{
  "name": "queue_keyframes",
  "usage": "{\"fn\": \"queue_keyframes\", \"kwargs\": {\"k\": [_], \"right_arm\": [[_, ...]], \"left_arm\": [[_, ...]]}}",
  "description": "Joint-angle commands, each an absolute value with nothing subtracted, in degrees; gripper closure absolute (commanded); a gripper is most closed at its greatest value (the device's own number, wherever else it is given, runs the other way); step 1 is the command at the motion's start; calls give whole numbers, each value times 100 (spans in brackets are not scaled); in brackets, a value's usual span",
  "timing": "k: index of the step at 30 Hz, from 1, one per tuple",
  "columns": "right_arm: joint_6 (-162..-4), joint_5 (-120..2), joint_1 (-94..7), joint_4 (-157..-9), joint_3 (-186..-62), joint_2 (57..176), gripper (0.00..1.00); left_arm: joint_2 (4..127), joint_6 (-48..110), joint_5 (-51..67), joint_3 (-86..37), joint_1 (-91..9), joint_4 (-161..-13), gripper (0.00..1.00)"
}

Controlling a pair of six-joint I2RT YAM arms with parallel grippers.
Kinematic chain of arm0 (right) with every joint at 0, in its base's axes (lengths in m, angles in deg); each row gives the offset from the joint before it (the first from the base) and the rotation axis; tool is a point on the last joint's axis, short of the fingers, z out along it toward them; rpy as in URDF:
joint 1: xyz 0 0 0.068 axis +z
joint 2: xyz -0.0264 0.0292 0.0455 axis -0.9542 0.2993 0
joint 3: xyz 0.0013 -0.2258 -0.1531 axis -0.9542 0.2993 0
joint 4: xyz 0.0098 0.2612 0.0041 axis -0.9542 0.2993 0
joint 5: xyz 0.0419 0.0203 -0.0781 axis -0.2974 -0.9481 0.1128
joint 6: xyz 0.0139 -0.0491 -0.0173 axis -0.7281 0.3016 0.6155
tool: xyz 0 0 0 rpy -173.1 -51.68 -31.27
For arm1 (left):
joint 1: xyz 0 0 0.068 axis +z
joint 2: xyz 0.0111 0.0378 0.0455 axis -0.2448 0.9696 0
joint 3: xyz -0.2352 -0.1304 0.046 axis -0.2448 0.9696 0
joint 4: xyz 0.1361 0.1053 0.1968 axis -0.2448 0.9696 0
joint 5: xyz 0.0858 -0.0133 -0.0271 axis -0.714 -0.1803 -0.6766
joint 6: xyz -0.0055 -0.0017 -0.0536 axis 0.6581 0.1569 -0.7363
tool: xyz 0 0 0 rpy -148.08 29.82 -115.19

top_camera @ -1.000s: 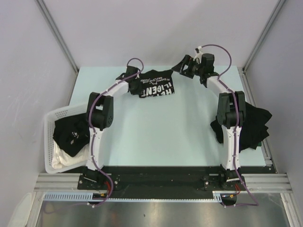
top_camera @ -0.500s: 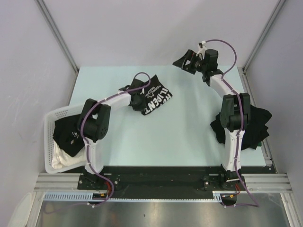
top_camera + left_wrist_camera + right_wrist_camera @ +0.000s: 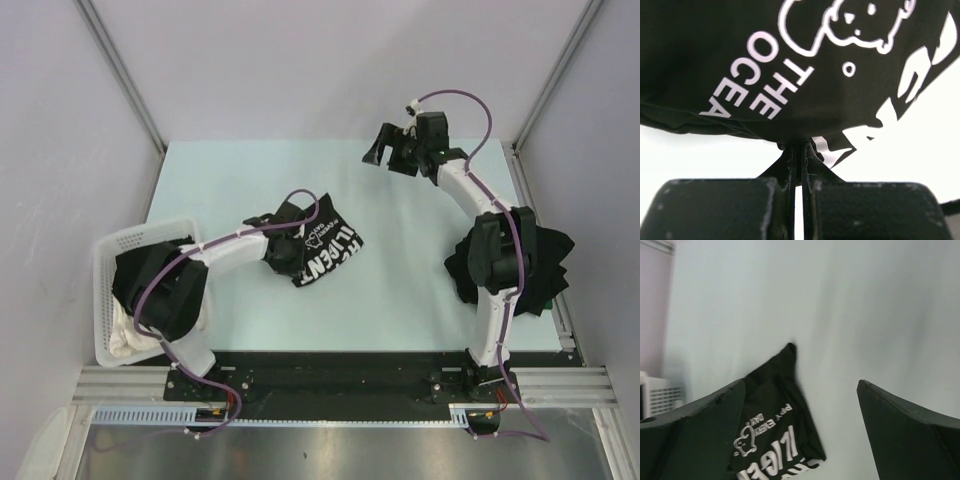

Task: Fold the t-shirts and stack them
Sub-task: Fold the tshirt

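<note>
A folded black t-shirt (image 3: 328, 250) with white lettering lies on the pale table left of the middle. My left gripper (image 3: 284, 254) is shut on its left edge; in the left wrist view the shut fingertips (image 3: 798, 148) pinch the hem of the t-shirt (image 3: 790, 60). My right gripper (image 3: 384, 152) is open and empty, held up over the far side of the table. In the right wrist view it (image 3: 801, 385) looks down on the same t-shirt (image 3: 775, 430) from a distance. A pile of black t-shirts (image 3: 548, 258) lies at the right edge behind the right arm.
A white lattice basket (image 3: 106, 268) stands at the left edge with a black garment (image 3: 148, 280) and a white cloth (image 3: 128, 340) in it; its corner shows in the right wrist view (image 3: 660, 395). Grey walls close in the table.
My left gripper has pulled the lettered t-shirt from the far middle of the table toward the near side, turning it. My right gripper has stayed at the far side, apart from the shirt.
</note>
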State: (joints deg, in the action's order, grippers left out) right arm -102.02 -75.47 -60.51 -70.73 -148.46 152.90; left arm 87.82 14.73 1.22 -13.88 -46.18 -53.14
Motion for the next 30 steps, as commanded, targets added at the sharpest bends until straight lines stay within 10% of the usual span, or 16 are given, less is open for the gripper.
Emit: {"fn": "queue_keyframes", "kwargs": {"k": [1,7,15,30], "right_arm": [[-9018,-5180,-5301,-5809,-14953,14453,0],[-8688,-2739,-4543,-5938,-14409,13768,0],[-10351,-4777,-5501,-5332,-13697,13372,0],[-10465,-5111,-5782,-5578,-13740,13063,0]], "left_arm": [[8244,1260,204,-1073,-4862,-5199,100],[8112,1233,221,-1002,-5056,-5208,100],[8243,1260,274,-1318,-5293,-5067,100],[8639,1427,186,-2082,-5390,-4330,60]]}}
